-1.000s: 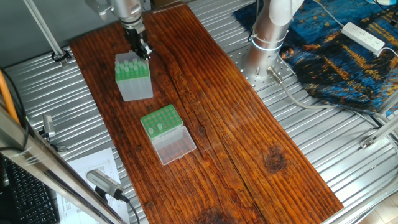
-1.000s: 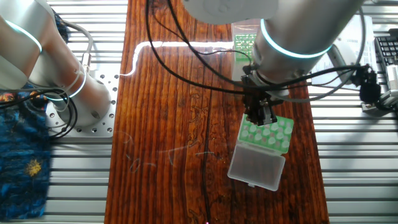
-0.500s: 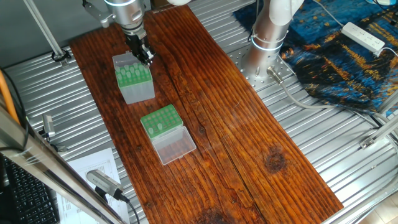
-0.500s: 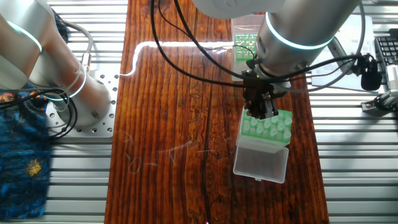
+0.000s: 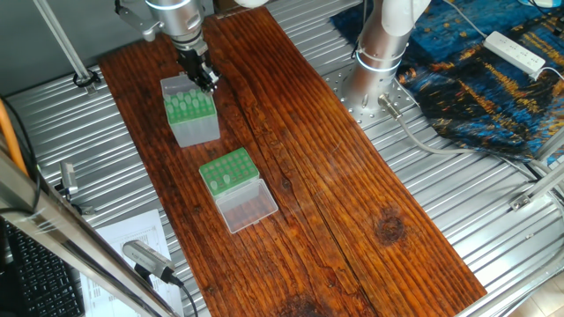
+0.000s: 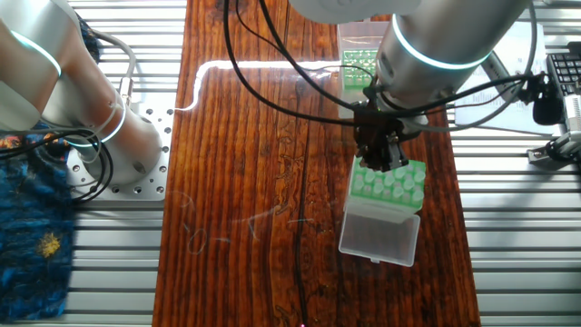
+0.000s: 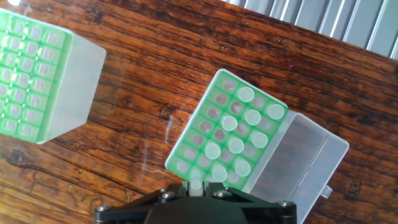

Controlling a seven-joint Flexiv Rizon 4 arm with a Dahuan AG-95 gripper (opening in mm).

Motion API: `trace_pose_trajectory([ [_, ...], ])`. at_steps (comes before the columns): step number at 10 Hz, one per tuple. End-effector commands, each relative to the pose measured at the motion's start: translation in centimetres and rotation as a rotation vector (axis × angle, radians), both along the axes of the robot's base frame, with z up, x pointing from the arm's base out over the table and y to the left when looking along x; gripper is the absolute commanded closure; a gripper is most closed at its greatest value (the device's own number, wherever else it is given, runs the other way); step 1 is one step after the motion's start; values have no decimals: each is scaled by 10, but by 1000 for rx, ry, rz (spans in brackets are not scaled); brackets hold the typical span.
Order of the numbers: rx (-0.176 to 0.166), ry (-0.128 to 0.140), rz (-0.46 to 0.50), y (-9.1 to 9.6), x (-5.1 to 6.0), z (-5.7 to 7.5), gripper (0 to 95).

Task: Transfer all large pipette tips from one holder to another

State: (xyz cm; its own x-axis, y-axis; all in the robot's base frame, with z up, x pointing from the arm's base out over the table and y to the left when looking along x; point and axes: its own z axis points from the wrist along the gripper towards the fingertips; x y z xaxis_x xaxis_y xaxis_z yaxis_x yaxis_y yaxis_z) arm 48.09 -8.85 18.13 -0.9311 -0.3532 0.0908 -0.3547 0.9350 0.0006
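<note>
Gripper [image 7: 200,185] seemingly pinching tip [image 7: 196,186] beside rack [image 7: 186,155] edge

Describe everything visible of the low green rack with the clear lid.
The low green rack looks like plastic, its top a grid of round holes; several hold pale tips, the rest are empty. Its clear lid lies open flat beside it. It rests on the wooden table, apart from the taller box.

Materials, finish
Glossy grained wood table [image 5: 352,176]; ribbed metal base [image 5: 458,202]; translucent matt plastic holder [image 7: 56,81]; clear lid [image 7: 298,168].
</note>
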Motion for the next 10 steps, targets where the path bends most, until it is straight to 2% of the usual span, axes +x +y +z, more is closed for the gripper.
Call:
trace_pose_trajectory([
  [1,0,1,11,1,-1,2,950],
  [5,-2,7,61,2,-1,5,950],
  [10,-20,34,113,7,5,12,950],
])
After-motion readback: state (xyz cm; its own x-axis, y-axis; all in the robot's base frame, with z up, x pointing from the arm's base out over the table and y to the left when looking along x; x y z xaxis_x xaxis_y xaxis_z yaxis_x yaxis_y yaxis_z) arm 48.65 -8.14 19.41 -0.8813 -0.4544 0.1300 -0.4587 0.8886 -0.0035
